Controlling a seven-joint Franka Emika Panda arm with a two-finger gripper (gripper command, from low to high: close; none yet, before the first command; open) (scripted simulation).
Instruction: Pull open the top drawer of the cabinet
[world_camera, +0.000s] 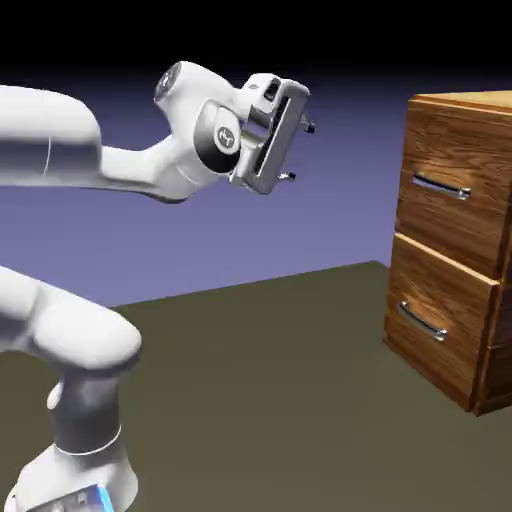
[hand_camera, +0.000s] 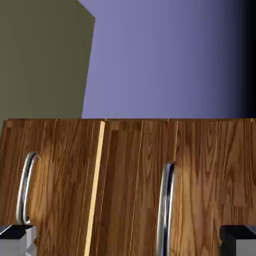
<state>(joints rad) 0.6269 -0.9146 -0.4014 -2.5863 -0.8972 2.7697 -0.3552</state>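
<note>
1. Your gripper (world_camera: 297, 150) hangs in open air, high up, level with the upper part of the cabinet and well apart from it. Its jaws stand spread wide with nothing between them; in the hand view the two grey fingertips (hand_camera: 15, 239) sit at the bottom corners, far from each other.

2. Below and beyond the gripper lies the dull olive table (world_camera: 280, 400), on which the cabinet stands.

3. The cabinet (world_camera: 455, 250) stands at the exterior view's right edge, tall, glossy brown wood grain, two drawer fronts stacked. Both fronts appear flush and closed.

4. The top drawer (world_camera: 450, 195) is the upper front. Its silver bar handle (world_camera: 441, 186) runs level across it and stands off the wood. The hand view is rolled, so that handle (hand_camera: 165, 210) shows as an upright bar right of middle, with the lower drawer's handle (hand_camera: 26, 187) at left.

5. Handling judgement: the front is rigid and too broad to pinch; the bar is the only hold. It looks thin, polished and likely slippery, so close across its middle, jaws straddling it, and pull straight outward. Expect the drawer to slide stiffly rather than lightly.
</note>
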